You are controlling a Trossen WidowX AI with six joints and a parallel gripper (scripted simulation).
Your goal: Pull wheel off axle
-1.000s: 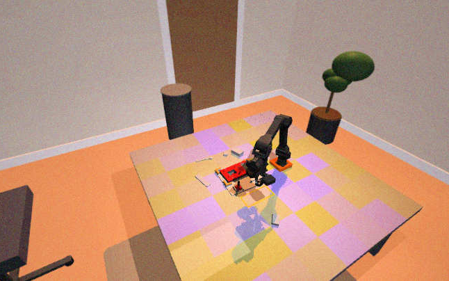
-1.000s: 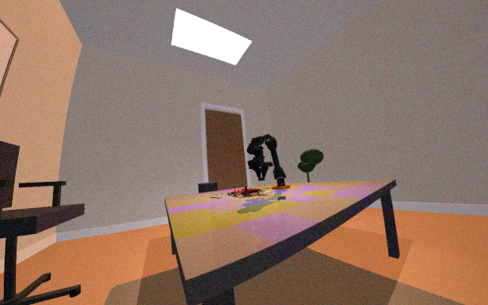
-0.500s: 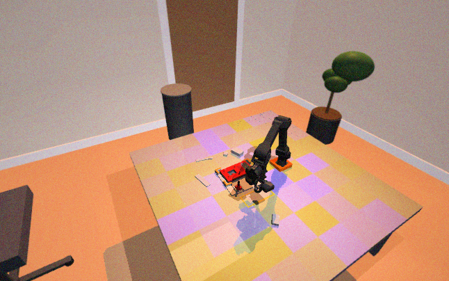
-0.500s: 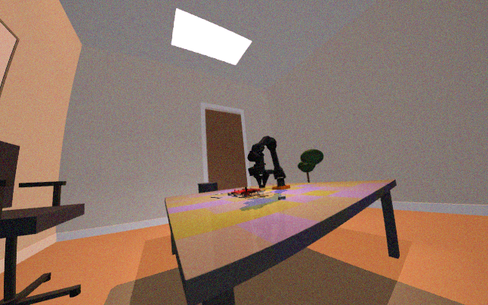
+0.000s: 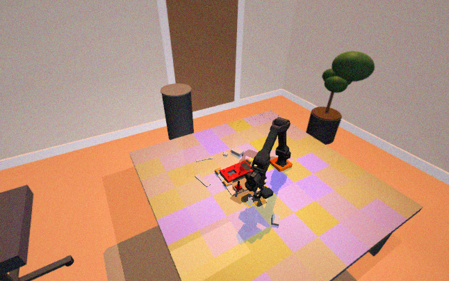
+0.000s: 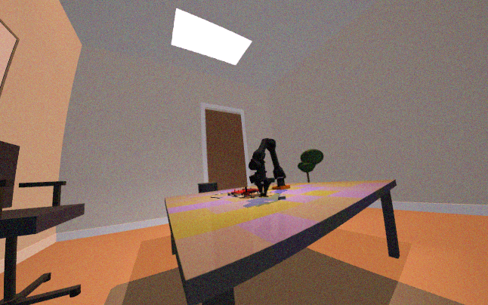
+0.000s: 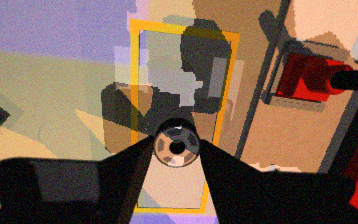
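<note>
The gripper [image 7: 177, 150] is partly closed and holds the wheel [image 7: 177, 146] between its two dark fingers, one on each side of the rim. The wheel is small and round, with a dark hole in its middle. In the wrist view it sits over the lower part of the marked area [image 7: 136, 75], a rectangle with a yellow-orange border on the table [image 5: 310, 223]. If the wheel already touches the table, I cannot tell. To the right of the rectangle stands the axle [image 7: 352, 80], a dark rod on a red block [image 7: 305, 77], apart from the wheel. In the top view the arm [image 5: 266, 150] bends down over the table, beside a red tray [image 5: 235, 170].
</note>
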